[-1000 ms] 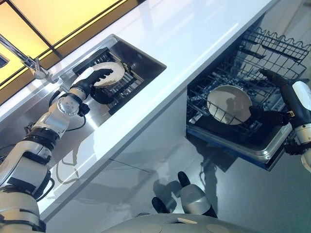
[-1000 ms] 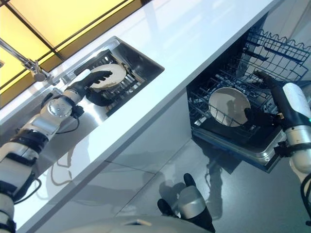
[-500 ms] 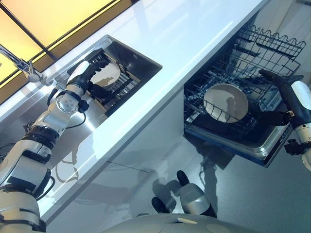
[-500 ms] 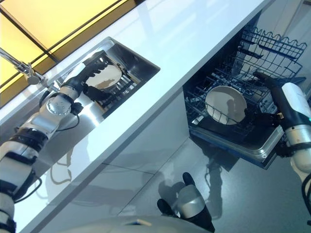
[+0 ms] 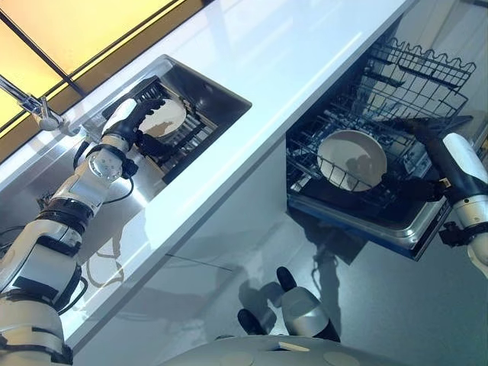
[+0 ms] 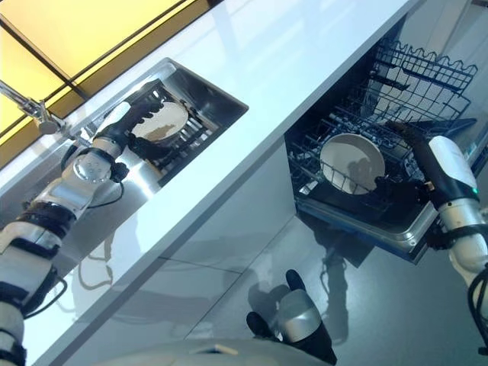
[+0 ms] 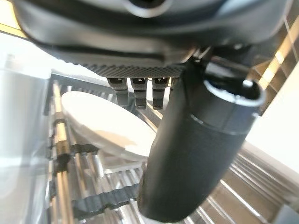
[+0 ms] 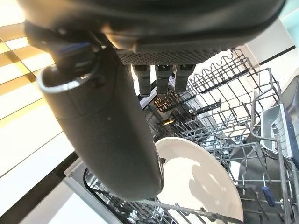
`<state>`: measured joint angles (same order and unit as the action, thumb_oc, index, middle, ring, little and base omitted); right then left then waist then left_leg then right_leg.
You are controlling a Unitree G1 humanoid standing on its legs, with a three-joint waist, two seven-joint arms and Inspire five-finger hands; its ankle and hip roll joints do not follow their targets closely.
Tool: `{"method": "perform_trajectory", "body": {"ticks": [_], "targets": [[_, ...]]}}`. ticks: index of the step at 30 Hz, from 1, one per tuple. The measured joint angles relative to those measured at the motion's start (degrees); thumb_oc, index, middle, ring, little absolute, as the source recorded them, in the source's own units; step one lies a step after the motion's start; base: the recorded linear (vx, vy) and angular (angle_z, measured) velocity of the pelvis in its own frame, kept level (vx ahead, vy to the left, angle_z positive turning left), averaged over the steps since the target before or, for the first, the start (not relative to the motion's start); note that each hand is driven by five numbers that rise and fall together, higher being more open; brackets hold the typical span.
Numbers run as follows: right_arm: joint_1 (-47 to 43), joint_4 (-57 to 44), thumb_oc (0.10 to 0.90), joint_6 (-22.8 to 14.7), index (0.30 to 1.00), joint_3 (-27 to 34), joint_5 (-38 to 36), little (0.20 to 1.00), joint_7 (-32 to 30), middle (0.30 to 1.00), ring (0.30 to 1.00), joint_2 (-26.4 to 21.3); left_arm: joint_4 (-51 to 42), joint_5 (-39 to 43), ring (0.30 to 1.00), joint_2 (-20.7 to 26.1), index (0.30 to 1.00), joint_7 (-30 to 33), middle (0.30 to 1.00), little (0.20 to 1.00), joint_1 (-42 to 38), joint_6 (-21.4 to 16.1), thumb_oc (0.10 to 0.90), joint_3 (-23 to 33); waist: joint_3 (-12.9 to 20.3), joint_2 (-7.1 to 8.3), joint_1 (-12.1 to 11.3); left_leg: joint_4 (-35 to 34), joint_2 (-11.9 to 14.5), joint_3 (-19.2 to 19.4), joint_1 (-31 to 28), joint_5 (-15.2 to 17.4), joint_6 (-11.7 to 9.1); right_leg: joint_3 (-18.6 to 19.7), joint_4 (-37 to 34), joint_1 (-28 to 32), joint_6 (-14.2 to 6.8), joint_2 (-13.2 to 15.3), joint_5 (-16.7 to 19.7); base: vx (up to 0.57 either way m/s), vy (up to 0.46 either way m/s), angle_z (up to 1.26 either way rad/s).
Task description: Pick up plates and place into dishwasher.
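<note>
Left hand [image 5: 128,120] open at round white plate [image 5: 164,118] over steel sink rack [image 5: 183,137]. Right hand [image 6: 427,156] open, empty, beside white plate [image 5: 352,159] standing in wire dishwasher rack [image 5: 396,84].

A white round plate [image 5: 162,118] lies tilted on the dark rack in the sink [image 5: 221,91]. A second white plate [image 5: 351,159] (larger, shallow) stands leaning in the lower wire rack of the open dishwasher [image 5: 412,221].

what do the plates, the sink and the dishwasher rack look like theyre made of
Plate in the sink and plate in the dishwasher: probably glazed ceramic, white and smooth with a soft sheen, though hard plastic is possible. Sink: brushed stainless steel, grey with dull reflections. Dishwasher rack: thin metal wire, apparently dark-coated.
</note>
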<state>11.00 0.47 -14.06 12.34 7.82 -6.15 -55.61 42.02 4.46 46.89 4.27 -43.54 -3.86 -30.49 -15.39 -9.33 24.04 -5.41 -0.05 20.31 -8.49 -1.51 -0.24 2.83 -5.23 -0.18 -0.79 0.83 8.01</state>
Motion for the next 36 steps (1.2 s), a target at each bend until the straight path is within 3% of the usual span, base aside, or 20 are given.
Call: {"method": "perform_trajectory", "body": {"ticks": [4,21,29,31,36], "targets": [[-2.0,0.8,0.8,0.0,0.9,-2.3,0.0,0.9,0.2,0.9,0.9,-2.7,2.8,0.0,0.9,-0.9,0.9,1.0,0.9,0.9,0.0,0.1,0.8,0.0,-1.0,0.34,0.8,0.0,0.0,0.1,0.2,0.0,0.0,0.1,0.0,-0.3,0.0,0.0,0.0,0.0,0.0,0.0],[-4.7,2.6,0.8,0.0,0.9,-6.4,0.1,0.9,-0.9,0.9,0.9,-4.5,8.3,0.1,0.9,-2.1,0.9,5.3,0.9,0.9,-5.3,-0.4,0.8,0.0,-5.3,1.53,1.2,0.0,0.0,1.2,1.2,0.1,-0.2,1.1,0.0,-1.7,0.0,-0.2,0.0,-0.01,-0.011,-0.02],[-5.2,2.7,0.8,0.0,0.9,-6.5,0.1,0.9,-1.0,0.9,0.9,-4.9,8.4,0.0,0.9,-1.4,0.9,5.4,0.9,0.9,-6.0,-1.3,0.8,0.0,-5.5,1.63,1.1,0.0,-0.1,1.3,2.2,0.2,-0.1,1.1,0.0,-2.5,-0.1,0.0,0.1,0.0,-0.002,0.01],[-5.3,2.7,0.8,0.0,0.9,-6.5,0.1,0.9,-1.0,0.9,0.9,-4.9,9.0,0.0,0.3,-1.3,0.3,5.1,0.3,0.2,-6.2,-1.3,0.1,-0.1,-5.5,1.63,1.1,0.0,-0.2,1.3,2.2,0.2,-0.1,1.1,0.0,-2.6,-0.1,0.0,0.1,0.0,0.0,0.0],[-7.9,3.7,0.8,-0.1,0.9,-8.2,0.1,0.9,-1.0,0.9,0.9,-6.7,11.5,0.2,0.3,-0.9,0.3,5.7,0.3,0.2,-9.6,-0.4,0.1,-0.1,-6.3,1.61,1.4,0.0,-0.3,1.6,2.3,0.3,0.0,1.2,0.0,-2.8,-0.2,0.1,0.2,-0.01,0.019,-0.02]]}}
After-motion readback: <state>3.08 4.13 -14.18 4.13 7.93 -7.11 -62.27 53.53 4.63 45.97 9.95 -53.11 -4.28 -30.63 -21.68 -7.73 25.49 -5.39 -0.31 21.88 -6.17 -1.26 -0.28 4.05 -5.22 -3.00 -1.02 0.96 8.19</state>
